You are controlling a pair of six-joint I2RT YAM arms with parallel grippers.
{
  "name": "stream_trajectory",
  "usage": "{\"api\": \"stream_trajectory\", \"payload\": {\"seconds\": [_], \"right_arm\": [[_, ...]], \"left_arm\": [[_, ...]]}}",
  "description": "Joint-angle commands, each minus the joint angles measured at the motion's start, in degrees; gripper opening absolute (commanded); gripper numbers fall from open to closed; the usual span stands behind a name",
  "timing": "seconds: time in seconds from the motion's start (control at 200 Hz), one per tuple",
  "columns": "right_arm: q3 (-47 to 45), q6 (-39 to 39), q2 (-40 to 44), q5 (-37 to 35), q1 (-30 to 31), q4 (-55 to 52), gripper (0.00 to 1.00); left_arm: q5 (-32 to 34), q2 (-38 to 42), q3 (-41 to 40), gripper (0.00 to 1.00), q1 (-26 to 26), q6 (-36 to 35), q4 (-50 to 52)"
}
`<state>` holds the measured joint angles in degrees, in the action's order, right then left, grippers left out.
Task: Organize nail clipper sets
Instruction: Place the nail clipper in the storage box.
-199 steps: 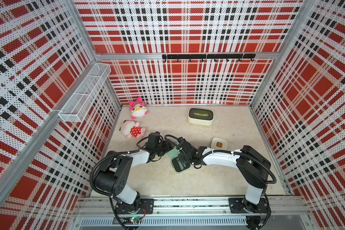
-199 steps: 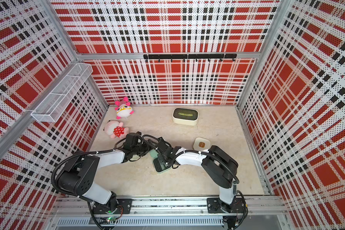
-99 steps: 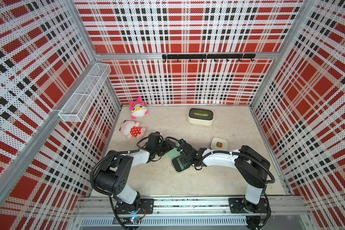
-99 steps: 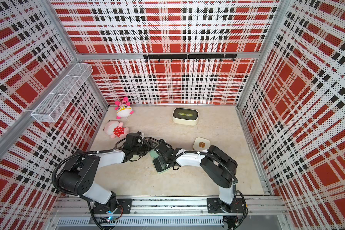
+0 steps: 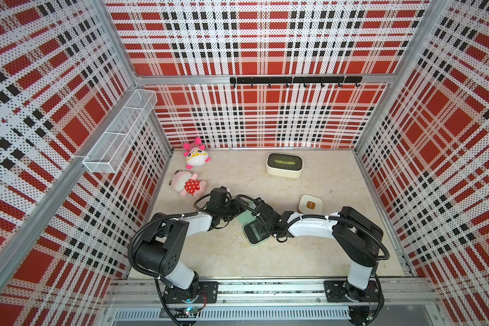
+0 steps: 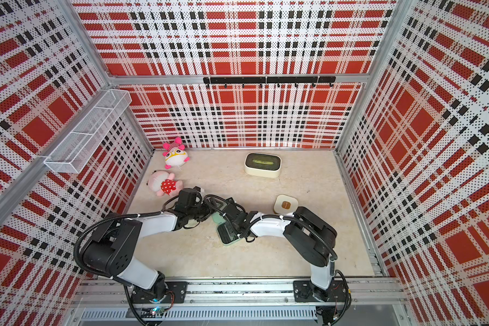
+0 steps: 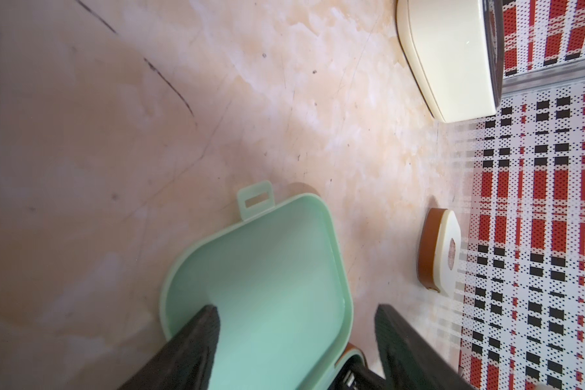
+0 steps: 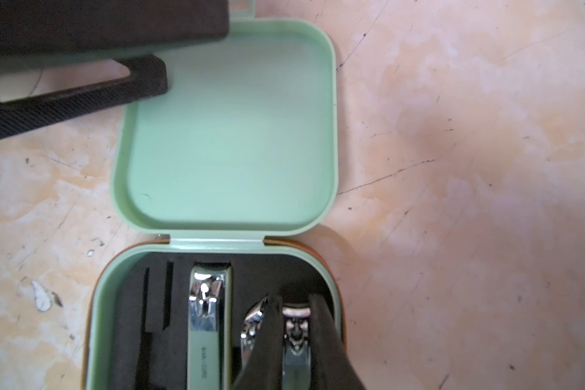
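A mint green nail clipper case (image 5: pixel 253 234) (image 6: pixel 226 234) lies open mid-table, its lid (image 7: pixel 260 270) (image 8: pixel 230 135) flat beside the base. The black insert (image 8: pixel 156 304) holds a green-handled clipper (image 8: pixel 205 320) and a silver tool (image 8: pixel 250 327). My right gripper (image 8: pixel 295 304) (image 5: pixel 261 225) is shut on a small silver clipper (image 8: pixel 296 324) in the insert. My left gripper (image 7: pixel 296 309) (image 5: pixel 233 210) is open, astride the lid's side wall, and one of its fingers (image 8: pixel 81 98) rests at the lid's corner. A shut cream case (image 5: pixel 310 203) (image 6: pixel 285 203) (image 7: pixel 448 250) lies to the right.
A larger cream box with a dark window (image 5: pixel 284 165) (image 7: pixel 450 57) stands at the back. Two pink plush toys (image 5: pixel 196 155) (image 5: pixel 188 185) lie at the back left. A wire basket (image 5: pixel 119 135) hangs on the left wall, a black hook rail (image 5: pixel 294 80) on the back wall.
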<state>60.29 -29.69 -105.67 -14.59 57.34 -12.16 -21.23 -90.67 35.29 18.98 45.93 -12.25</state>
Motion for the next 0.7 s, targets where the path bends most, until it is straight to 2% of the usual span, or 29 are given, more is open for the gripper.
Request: {"api": "stream_trajectory", "payload": {"seconds": [0.0, 0.14, 0.331, 0.616, 0.696], "right_arm": [[-2.05, -0.98, 0.29, -0.53, 0.66, -1.46, 0.13], [-2.63, -1.49, 0.42, -0.63, 0.75, -1.29, 0.15], [-2.83, -1.6, 1.15, -1.97, 0.75, -1.62, 0.24], [-2.3, -1.6, 1.26, -3.54, 0.73, -2.4, 0.24], [-1.96, -3.61, 1.17, -3.95, 0.75, -2.77, 0.22]], "left_arm": [[-0.45, -0.96, -0.31, 0.78, -0.54, -1.19, 0.15], [-0.45, -1.06, -0.32, 0.77, -0.53, -1.28, 0.14], [-0.56, -1.21, -0.22, 0.77, -0.44, -1.28, 0.15], [-0.56, -1.23, -0.35, 0.77, -0.44, -1.28, 0.15], [-0.54, -1.17, -0.44, 0.77, -0.44, -1.29, 0.13]]}}
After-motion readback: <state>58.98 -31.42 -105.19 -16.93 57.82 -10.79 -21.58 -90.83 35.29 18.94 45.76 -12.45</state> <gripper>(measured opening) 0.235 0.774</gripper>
